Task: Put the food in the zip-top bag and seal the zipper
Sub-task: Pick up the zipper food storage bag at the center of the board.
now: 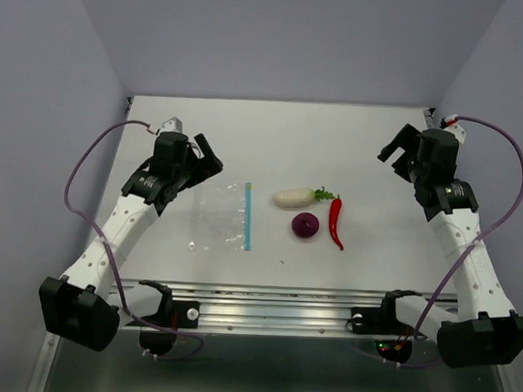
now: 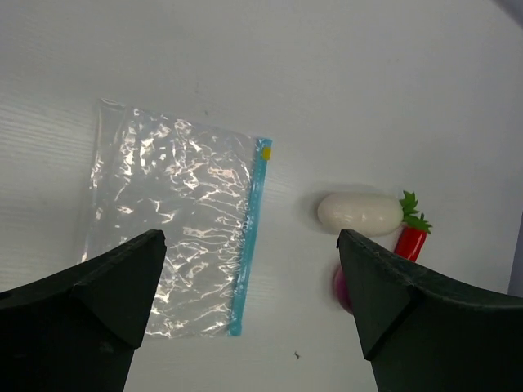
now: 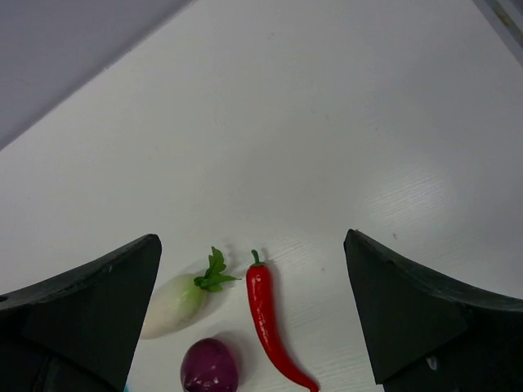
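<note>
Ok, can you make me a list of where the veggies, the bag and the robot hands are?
zip-top bag: clear, empty, flat on the table
zipper: blue strip on the bag's edge facing the food
radish: white, right of the bag
onion: purple, beside the radish, nearer the arms
chili pepper: red, right of the onion
left gripper: open, near the bag, holding nothing
right gripper: open, far right, holding nothing

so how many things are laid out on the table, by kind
vegetables: 3 (white radish, purple onion, red chili pepper)
bags: 1 (clear zip-top bag)
total: 4
</note>
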`<state>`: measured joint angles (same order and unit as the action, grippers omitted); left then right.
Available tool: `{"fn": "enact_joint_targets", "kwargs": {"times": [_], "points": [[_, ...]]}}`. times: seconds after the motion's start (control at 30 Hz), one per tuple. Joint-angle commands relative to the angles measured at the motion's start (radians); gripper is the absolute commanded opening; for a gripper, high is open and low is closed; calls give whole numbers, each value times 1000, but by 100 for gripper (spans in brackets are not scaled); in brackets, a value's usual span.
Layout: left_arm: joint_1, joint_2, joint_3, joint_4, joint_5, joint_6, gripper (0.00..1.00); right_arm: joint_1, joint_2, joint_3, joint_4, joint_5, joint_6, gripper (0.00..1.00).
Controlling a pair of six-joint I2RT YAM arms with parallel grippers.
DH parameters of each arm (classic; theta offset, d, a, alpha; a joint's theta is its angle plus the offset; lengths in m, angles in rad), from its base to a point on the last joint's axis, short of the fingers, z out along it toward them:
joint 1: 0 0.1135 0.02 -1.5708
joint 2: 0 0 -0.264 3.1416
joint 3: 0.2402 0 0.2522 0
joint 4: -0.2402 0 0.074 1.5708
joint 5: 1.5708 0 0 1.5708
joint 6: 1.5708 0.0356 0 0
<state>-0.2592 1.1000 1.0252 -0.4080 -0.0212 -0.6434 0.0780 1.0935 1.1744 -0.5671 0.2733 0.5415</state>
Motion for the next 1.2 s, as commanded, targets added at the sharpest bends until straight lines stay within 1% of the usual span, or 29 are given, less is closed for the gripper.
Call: {"fn": "enact_joint_targets", "kwargs": {"times": [0.0,0.03,0.1,0.13,0.2,0.23,0.3,0.4,0.43,0.5,0.63,0.73,0.83,0.93,1.07,1.17], "points": [[-130,104,70,-29,-60,-2,99,-1,-27,-30,76,-26,-20,100],[-191,159,96,-38,-80,-9,99,-1,-29,-33,76,-16,-15,100],[-245,216,130,-87,-167,-24,99,-1,-33,-39,79,-6,-57,100],[-288,277,166,-122,-190,-44,99,-1,-37,-57,81,15,-54,100],[-343,360,214,-144,-220,-52,99,-1,-61,-81,84,58,18,100],[-344,385,229,-152,-227,-52,99,-1,-67,-91,87,73,35,100],[-393,428,251,-178,-263,-61,99,-1,-83,-108,116,44,-8,100],[-431,526,297,-207,-295,-62,99,-1,-93,-116,124,-5,-8,100],[-446,544,306,-228,-305,-62,99,-1,-96,-125,150,-32,-18,100],[-456,602,325,-253,-345,-78,99,-1,-99,-156,170,-52,-21,100],[-465,688,360,-296,-368,-93,99,-1,-90,-189,196,-115,-32,100],[-472,727,371,-328,-399,-101,99,-1,-73,-197,205,-141,-51,100],[-474,724,349,-296,-369,-90,99,-1,-58,-205,213,-172,-48,100],[-477,732,296,-256,-333,-82,99,-1,-37,-217,219,-197,-51,100],[-482,744,279,-253,-335,-91,93,-1,-8,-217,219,-218,-44,100],[-482,747,270,-244,-339,-94,92,-1,3,-217,219,-227,-48,100]]}}
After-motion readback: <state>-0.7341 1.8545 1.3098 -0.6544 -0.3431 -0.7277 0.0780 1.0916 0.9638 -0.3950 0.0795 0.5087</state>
